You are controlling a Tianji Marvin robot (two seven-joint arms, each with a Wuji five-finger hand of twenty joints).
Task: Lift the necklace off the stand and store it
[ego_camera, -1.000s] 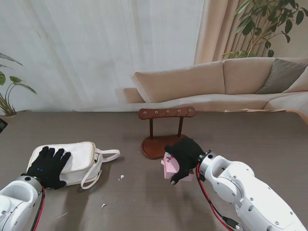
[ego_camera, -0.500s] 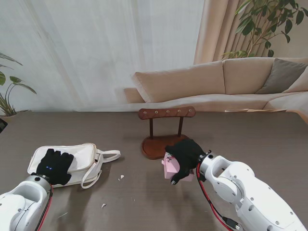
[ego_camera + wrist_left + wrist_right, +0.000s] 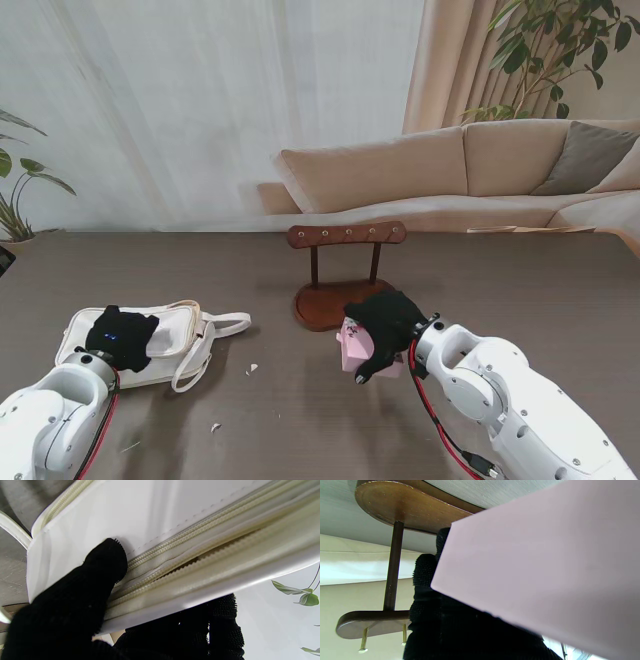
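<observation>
The brown wooden stand (image 3: 345, 270) rises at the table's middle, and its pegs (image 3: 363, 650) are bare. I cannot see any necklace. My right hand (image 3: 385, 322) lies over a pink box (image 3: 350, 352) just in front of the stand's base (image 3: 407, 507), fingers (image 3: 427, 600) wrapped round the box (image 3: 545, 567). My left hand (image 3: 122, 337) is curled on the white bag (image 3: 175, 330) at the left. In the left wrist view the thumb (image 3: 82, 592) presses one side of the bag's zipper edge (image 3: 190, 560), with the other fingers (image 3: 222, 627) on the opposite side.
The bag's strap (image 3: 205, 345) loops toward the table's middle. Small white scraps (image 3: 251, 369) lie between the bag and the box, another scrap (image 3: 214, 427) nearer to me. A beige sofa (image 3: 450, 170) runs behind the table's far edge.
My left hand went from lying flat on the bag to curling shut on its zipper edge, and the bag's top lifted slightly. The right hand and box have not moved.
</observation>
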